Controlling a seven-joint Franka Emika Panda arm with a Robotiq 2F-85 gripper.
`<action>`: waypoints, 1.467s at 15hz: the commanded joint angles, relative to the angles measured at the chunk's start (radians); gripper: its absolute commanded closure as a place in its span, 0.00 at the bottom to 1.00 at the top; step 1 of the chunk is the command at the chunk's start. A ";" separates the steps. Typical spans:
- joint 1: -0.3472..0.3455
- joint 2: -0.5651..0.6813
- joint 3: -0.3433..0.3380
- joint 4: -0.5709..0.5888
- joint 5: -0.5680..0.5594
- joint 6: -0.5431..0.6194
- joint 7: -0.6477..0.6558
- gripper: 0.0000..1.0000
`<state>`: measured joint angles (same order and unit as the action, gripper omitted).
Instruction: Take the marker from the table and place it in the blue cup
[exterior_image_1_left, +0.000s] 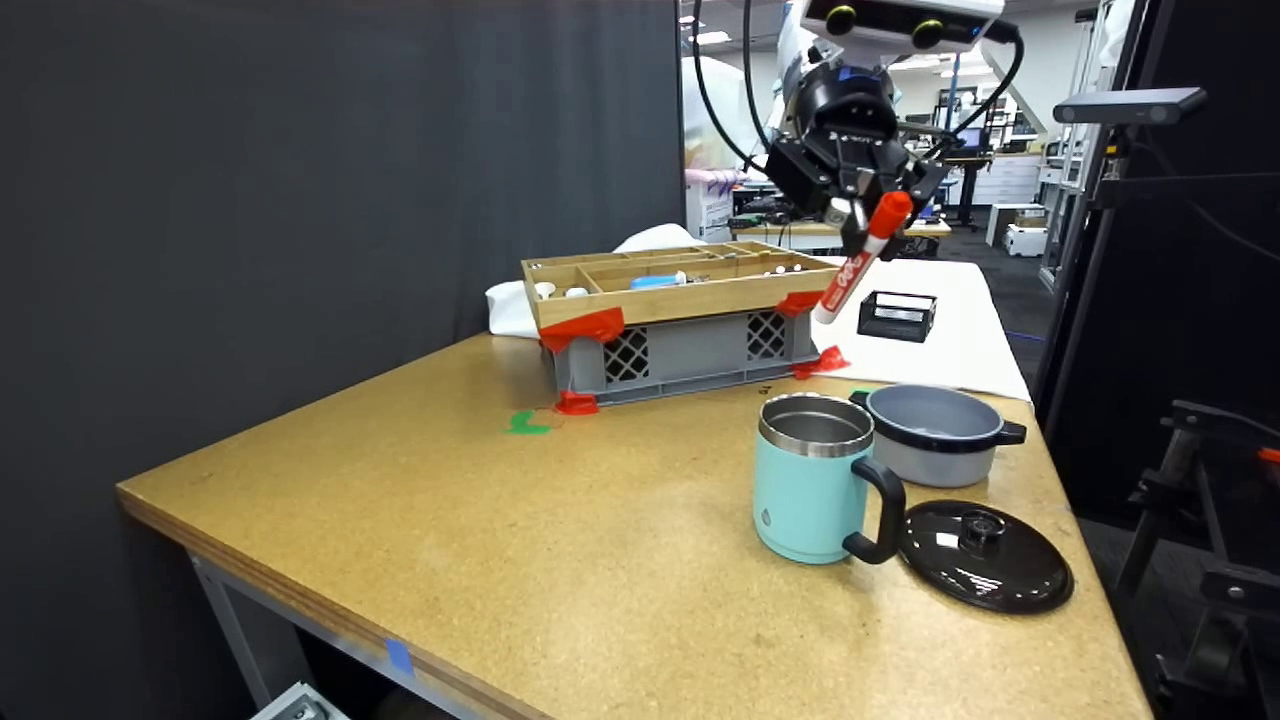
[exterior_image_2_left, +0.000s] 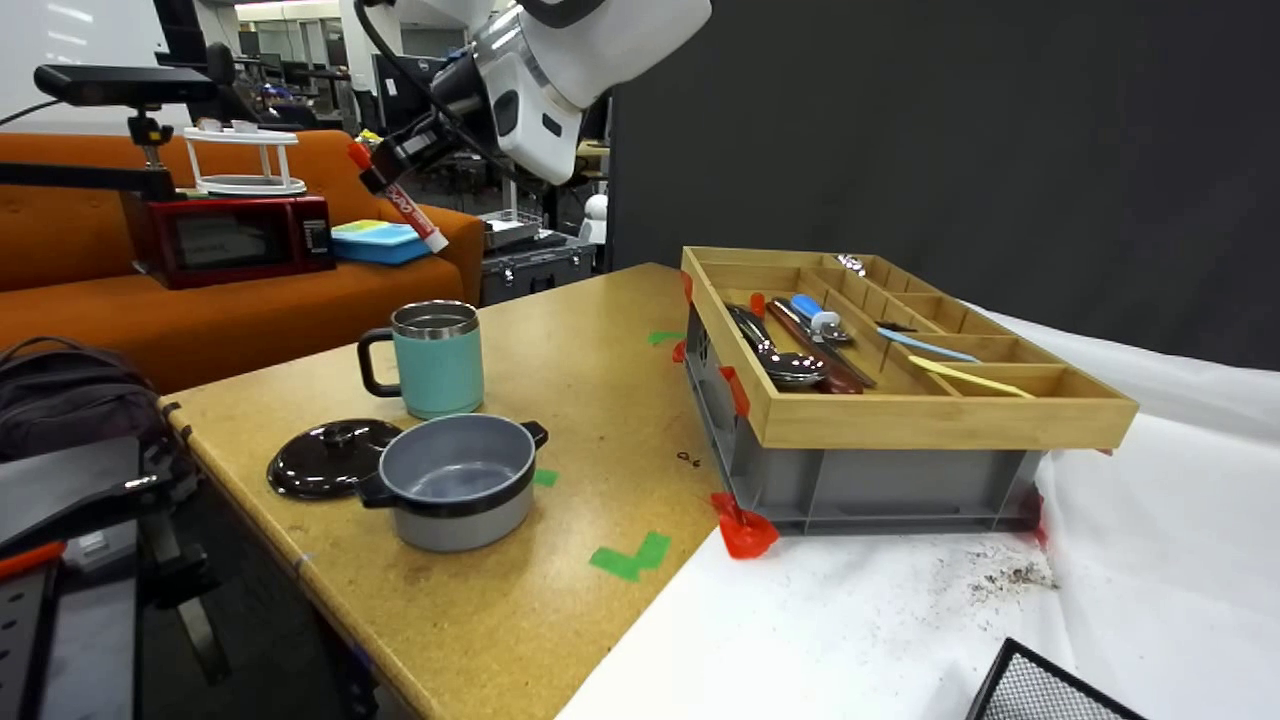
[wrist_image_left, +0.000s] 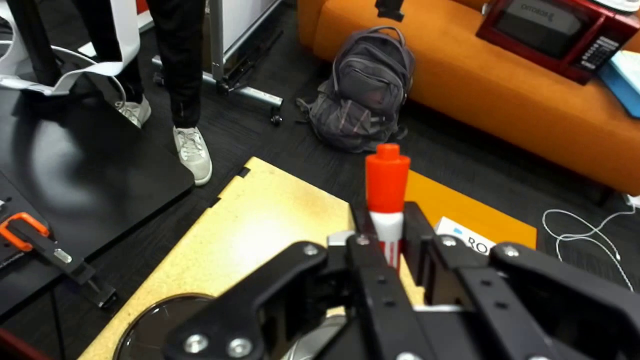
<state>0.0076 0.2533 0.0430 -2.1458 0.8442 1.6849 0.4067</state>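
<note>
My gripper (exterior_image_1_left: 872, 225) is shut on the marker (exterior_image_1_left: 850, 275), near its red cap, which also shows between the fingertips in the wrist view (wrist_image_left: 387, 185). The marker has a white body with a red label. It is tilted, cap end up and white end down, in both exterior views (exterior_image_2_left: 412, 212). The blue cup (exterior_image_1_left: 805, 495) stands upright on the table, pale turquoise with a steel rim and black handle. In an exterior view (exterior_image_2_left: 440, 370) the marker's lower end hangs above the cup's rim, apart from it. In the wrist view the jaws mostly hide the cup's area.
A grey pot (exterior_image_1_left: 935, 455) and a black lid (exterior_image_1_left: 985, 560) lie close beside the cup on its handle side. A wooden tray with utensils (exterior_image_1_left: 690, 298) sits on a grey crate (exterior_image_1_left: 690, 355). A black mesh holder (exterior_image_1_left: 897, 318) stands on the white sheet.
</note>
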 joint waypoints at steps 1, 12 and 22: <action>0.001 0.039 -0.014 0.001 0.023 -0.065 -0.081 0.95; 0.027 0.268 -0.012 0.099 0.085 -0.008 -0.204 0.56; 0.060 0.192 -0.041 0.091 0.109 0.147 -0.144 0.00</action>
<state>0.0296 0.5257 0.0254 -2.0038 0.9573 1.7462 0.2218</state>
